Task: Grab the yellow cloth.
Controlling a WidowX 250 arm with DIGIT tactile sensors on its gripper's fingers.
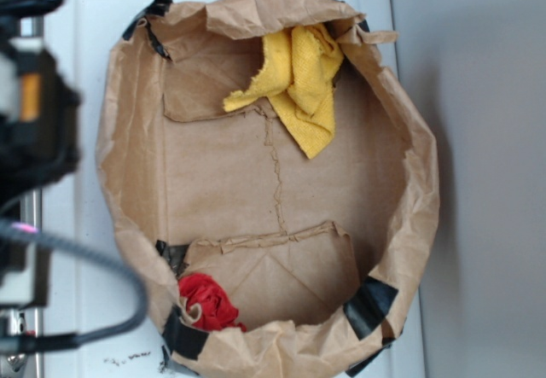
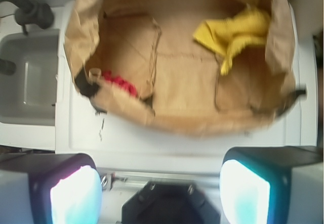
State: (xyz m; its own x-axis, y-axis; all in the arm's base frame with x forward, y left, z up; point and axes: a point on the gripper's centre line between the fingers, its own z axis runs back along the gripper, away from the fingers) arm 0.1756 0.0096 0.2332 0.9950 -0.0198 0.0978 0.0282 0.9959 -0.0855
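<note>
Brown paper was what you were looking into: a wide paper bag [image 1: 128, 165] with its rim rolled down, patched with black tape [image 1: 368, 303] at the corners and lying on a white surface [image 1: 94, 20]. Inside it you had two things, well apart. The yellow cloth [image 1: 300, 84] lay crumpled at one end, bunched up against the bag's wall with a pointed corner spread out over the flat bottom; in your wrist view it showed at the upper right [image 2: 233, 34]. The red cloth [image 1: 207, 301] sat balled up in the opposite end, tucked into a corner beside a taped edge, just behind a raised paper flap [image 1: 281, 241]. Your gripper [image 2: 159, 191] was outside the bag, its two fingers [image 2: 76, 193] set wide apart with nothing between them, touching neither cloth. A grey sink [image 2: 25, 77] showed at the left of your wrist view, beside the bag.
</note>
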